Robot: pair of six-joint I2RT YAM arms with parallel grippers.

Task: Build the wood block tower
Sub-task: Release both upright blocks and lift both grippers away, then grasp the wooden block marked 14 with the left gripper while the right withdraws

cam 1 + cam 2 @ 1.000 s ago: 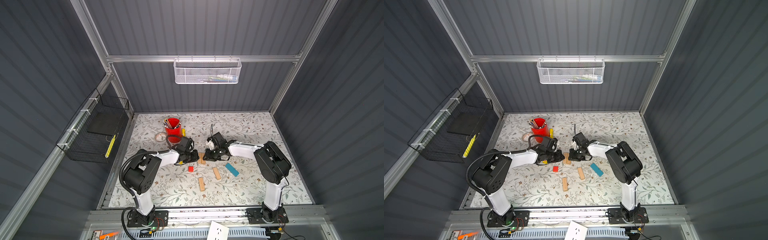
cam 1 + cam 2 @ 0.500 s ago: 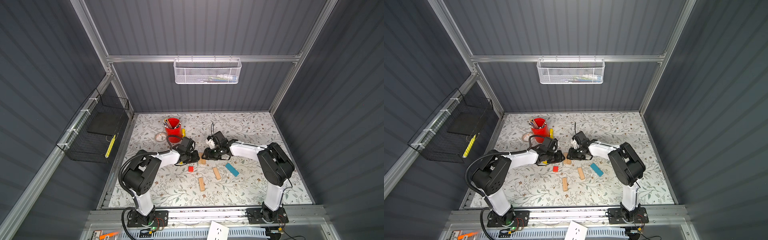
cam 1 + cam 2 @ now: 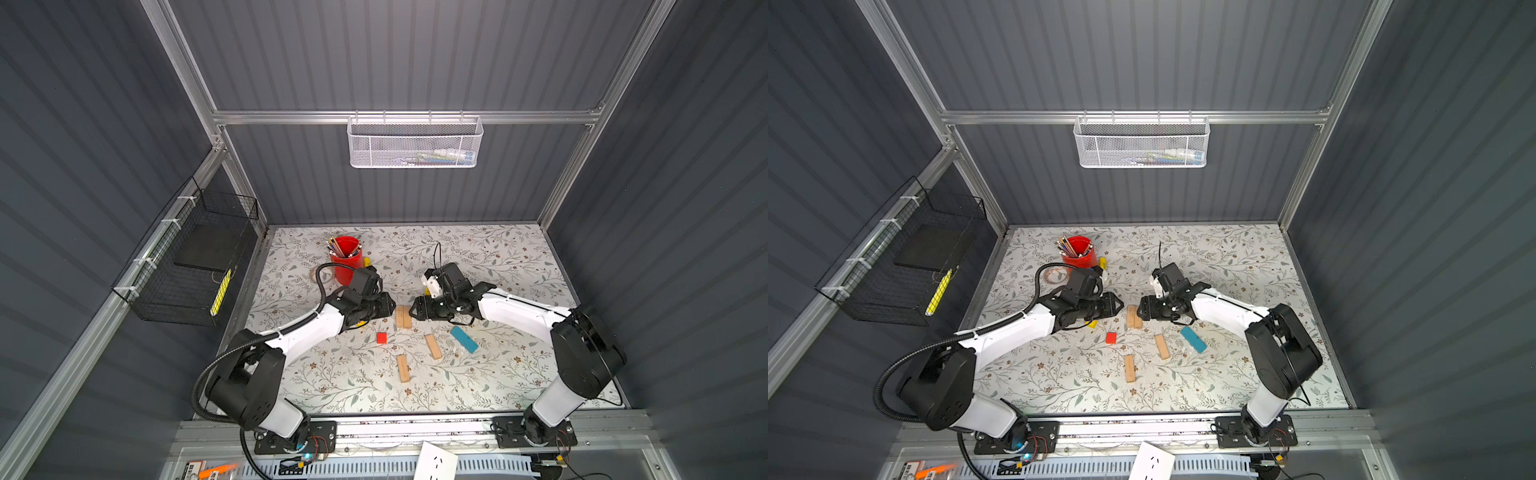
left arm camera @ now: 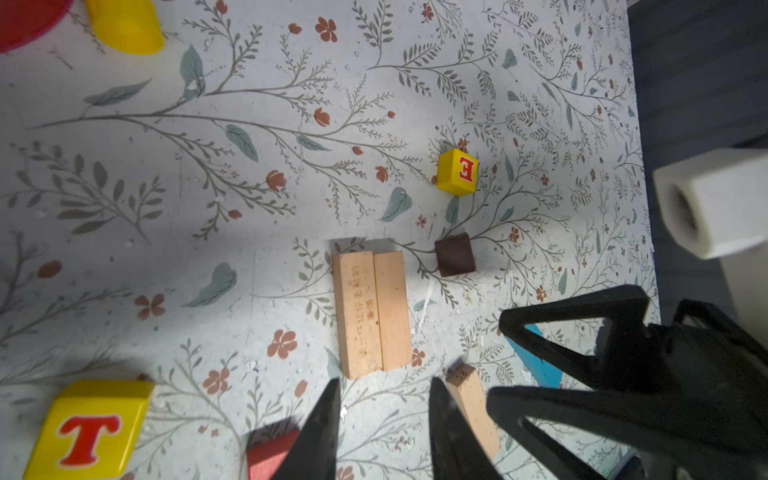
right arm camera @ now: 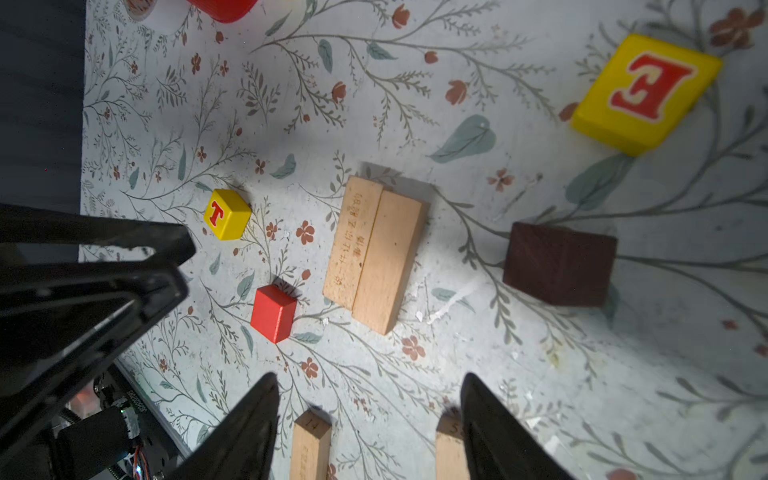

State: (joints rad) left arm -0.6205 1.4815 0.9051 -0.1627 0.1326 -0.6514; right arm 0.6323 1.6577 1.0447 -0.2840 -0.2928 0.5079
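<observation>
Two tan planks lie flat side by side on the mat, touching along their long edges; the left wrist view and right wrist view show the pair too. My left gripper is open just left of the pair, holding nothing. On the pair's right, my right gripper stands wide open and empty. A red cube, two loose tan planks and a blue plank lie nearer the front. The yellow T cube, yellow E cube and dark brown piece sit beside the arms.
A red pencil cup stands at the back left with a yellow tube-shaped stick beside it and a tape ring to its left. A black wire basket hangs on the left wall and a white mesh basket on the back wall.
Both grippers were shut at the pair of planks a second ago; both have opened and drawn slightly back, the right wider than the left. The planks stay in place.
</observation>
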